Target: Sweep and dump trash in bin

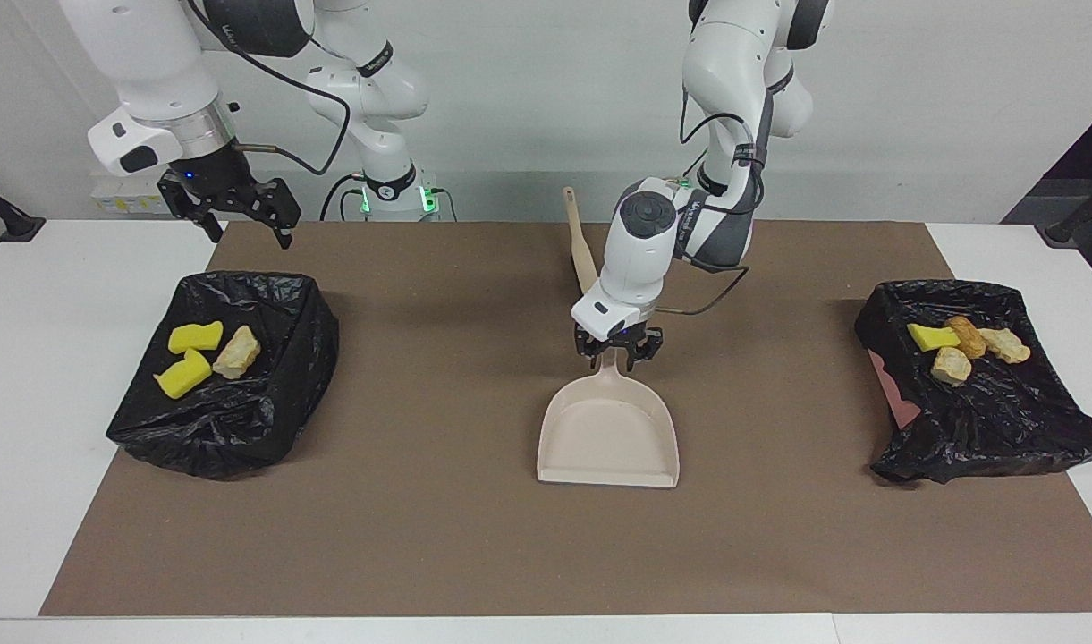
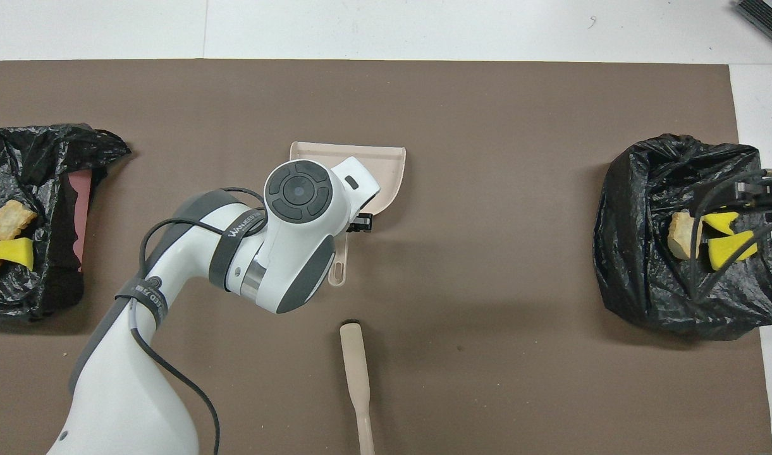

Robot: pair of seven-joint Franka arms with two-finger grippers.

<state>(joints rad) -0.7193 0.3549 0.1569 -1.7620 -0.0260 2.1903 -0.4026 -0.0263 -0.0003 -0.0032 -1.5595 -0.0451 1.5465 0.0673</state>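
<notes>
The trash lies in two black-bagged bins. The bin (image 1: 232, 420) at the right arm's end holds two yellow sponge chunks (image 1: 195, 337) and a tan piece (image 1: 237, 351). The bin (image 1: 1002, 429) at the left arm's end holds a yellow chunk (image 1: 932, 337) and three bread-like pieces (image 1: 966, 335). The beige dustpan (image 1: 608, 429) lies flat and empty at mid-mat. My left gripper (image 1: 619, 351) is low over its handle, fingers open on either side of it. My right gripper (image 1: 232, 210) hangs open and empty, raised above the robots' side of its bin.
The beige brush (image 2: 357, 379) lies on the brown mat (image 2: 487, 354), nearer to the robots than the dustpan. In the overhead view the left arm covers most of the dustpan (image 2: 386, 170). White table (image 1: 54, 376) borders the mat at both ends.
</notes>
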